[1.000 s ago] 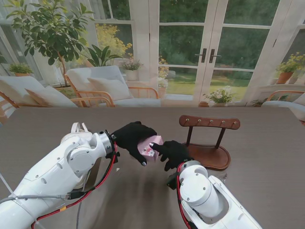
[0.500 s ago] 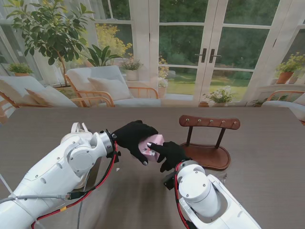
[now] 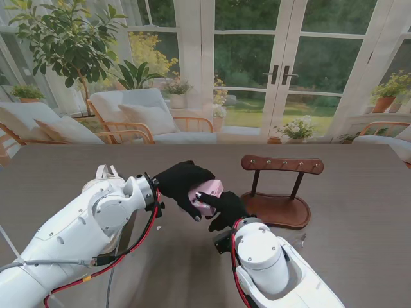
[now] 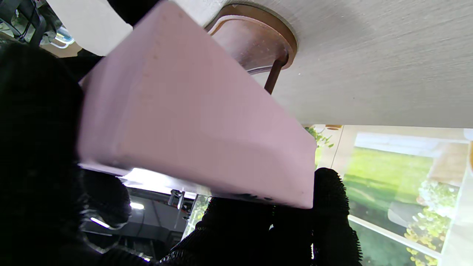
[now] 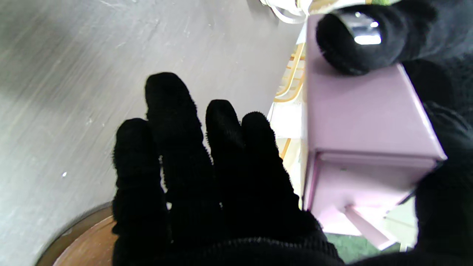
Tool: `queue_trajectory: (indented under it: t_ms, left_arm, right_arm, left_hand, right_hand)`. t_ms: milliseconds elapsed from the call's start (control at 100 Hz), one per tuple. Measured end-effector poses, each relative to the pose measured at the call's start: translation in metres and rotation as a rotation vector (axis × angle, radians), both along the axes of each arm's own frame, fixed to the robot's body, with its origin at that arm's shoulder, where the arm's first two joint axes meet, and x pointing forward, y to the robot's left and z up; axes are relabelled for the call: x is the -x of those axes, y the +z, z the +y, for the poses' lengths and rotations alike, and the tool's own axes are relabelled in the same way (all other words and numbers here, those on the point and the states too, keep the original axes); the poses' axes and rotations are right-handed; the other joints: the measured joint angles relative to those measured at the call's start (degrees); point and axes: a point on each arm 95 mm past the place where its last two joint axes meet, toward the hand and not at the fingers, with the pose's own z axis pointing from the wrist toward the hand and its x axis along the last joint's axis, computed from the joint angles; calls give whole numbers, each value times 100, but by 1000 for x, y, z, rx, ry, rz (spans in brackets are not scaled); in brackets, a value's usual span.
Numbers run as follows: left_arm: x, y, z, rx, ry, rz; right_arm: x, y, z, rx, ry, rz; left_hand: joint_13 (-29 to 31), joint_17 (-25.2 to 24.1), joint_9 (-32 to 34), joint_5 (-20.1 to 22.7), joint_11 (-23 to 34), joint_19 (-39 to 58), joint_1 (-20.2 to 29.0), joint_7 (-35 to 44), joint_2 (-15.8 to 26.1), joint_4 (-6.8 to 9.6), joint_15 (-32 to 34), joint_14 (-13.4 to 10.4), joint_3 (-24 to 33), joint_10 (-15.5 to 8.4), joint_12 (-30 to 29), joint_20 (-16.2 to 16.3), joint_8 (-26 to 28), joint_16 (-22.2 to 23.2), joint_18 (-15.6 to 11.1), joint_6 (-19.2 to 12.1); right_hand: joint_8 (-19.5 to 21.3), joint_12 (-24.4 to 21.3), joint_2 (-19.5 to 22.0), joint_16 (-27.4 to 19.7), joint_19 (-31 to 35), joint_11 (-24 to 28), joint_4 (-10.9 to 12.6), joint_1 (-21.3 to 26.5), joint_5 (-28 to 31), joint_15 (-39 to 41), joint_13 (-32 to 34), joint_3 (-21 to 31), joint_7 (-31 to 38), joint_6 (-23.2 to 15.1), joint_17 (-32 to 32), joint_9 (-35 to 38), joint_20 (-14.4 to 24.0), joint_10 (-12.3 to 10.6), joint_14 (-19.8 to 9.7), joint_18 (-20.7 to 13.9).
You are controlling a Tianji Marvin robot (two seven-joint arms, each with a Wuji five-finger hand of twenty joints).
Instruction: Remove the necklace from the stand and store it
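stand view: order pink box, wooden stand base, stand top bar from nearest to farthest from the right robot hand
1. Pink box, touching the right robot hand, on its left.
2. Wooden stand base, just right of it.
3. Stand top bar, farther from me, to the right.

Spread right hand (beside pink box)

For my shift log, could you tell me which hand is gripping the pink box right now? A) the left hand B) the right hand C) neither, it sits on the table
A: the left hand wraps the pink box, while the right hand has its fingers spread beside it.
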Motion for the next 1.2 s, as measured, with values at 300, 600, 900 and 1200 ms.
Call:
queue_trajectory:
  t_ms: [300, 600, 900, 1200]
  left_arm:
    - [2, -4, 1, -2, 6, 8]
    - [8, -5, 3, 8, 35, -20]
    - [22, -3, 12, 18, 88, -47]
    - [27, 7, 47, 80, 279, -32]
  right_arm:
    - [1, -4, 12, -57, -118, -22]
    - [1, -6, 13, -104, -130, 6]
    - [-2, -2, 7, -140, -126, 17]
    - [-3, -5, -3, -155, -110, 39]
  left_hand:
    - [99, 30, 110, 0, 0, 37, 77, 299, -3, -267, -2, 80, -12, 156, 48, 6, 11, 0, 96, 142]
    - [26, -250, 115, 0, -101, -529, 280, 316, 8, -265, -599, 74, -27, 174, -1015, -241, -749, -429, 98, 143]
    - [-931, -838, -456, -3, -1383, -3024, 216, -2302, 1360, 48, -3228, 76, 104, -18, -4931, -1075, -2432, -2063, 101, -129]
    - [-1062, -802, -595, 404, -1549, -4057, 496, -2110, 3060, 725, -3627, 357, 136, 121, -5324, -1014, -2505, -2266, 280, -553]
  right_hand:
    - [-667, 431, -299, 416, 657, 288, -122, 1349, 940, 1835, 680, -578, 977, -9, 59, 1340, 0, 7, -120, 2]
    - [-3, 1196, -288, 741, 845, 724, -128, 1632, 956, 3137, 732, -842, 987, 4, 59, 1434, -1, 6, -120, 3]
    - [320, 1304, -1, 750, 848, 796, -138, 1809, 928, 3177, 732, -1407, 924, -1, 59, 1437, -111, -14, -154, 4]
    - [371, 1329, 13, 751, 848, 804, -197, 1926, 929, 3177, 732, -1407, 889, 20, 59, 1438, -111, -9, -157, 4]
